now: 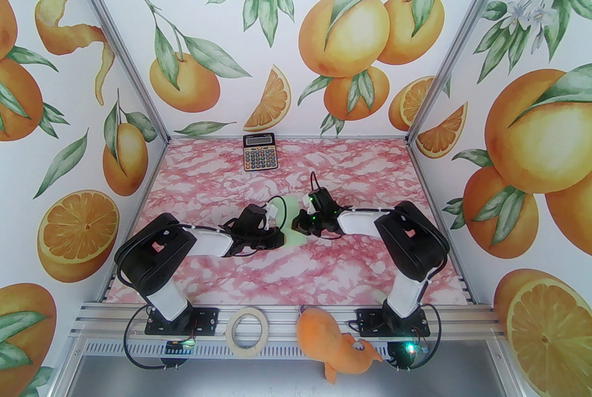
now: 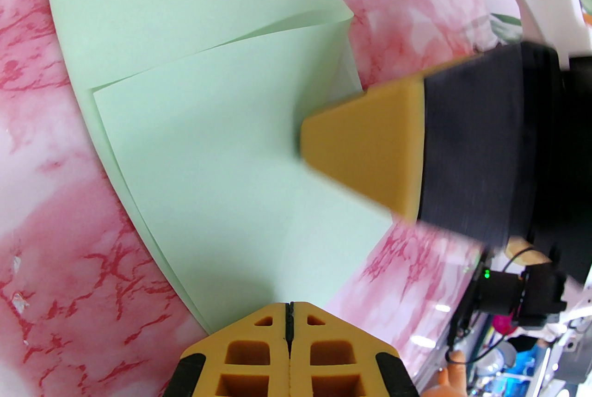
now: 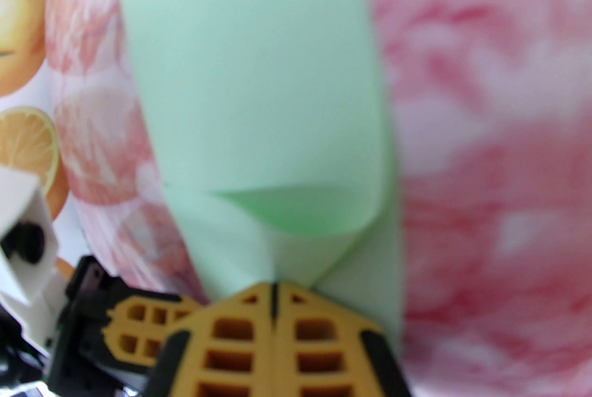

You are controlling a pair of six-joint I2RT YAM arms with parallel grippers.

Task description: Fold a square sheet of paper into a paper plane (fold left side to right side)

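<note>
Seen from above, puts the square sheet of paper [image 1: 291,205] on the pink-marbled desk [image 1: 199,201], right between the left tool [image 1: 279,232] and the right tool [image 1: 301,224], both tips down at it. Gives no clear look at either tool's tips from up here.

Looking along the left wrist, finds the left tool [image 2: 290,323] pressed together, tip at the sheet's near edge; cannot tell between nipping a layer and merely pinning it. Shows one half already laid over the other just ahead of that tool, with a thin sliver of the lower layer peeking out. Catches the right tool [image 2: 360,145], also closed, bearing down on the upper layer ahead and to the right, beside a lifted corner.

Looking along the right wrist, blurred, shows the right tool [image 3: 273,298] pressed together, the sheet directly ahead, upper layer bulging in an open loop instead of lying flat.

Judging by all this: first fold brought over but not creased sharp, so probably needs flattening. Leaves the nose folds, the wings and thus the paper plane itself yet to do.
</note>
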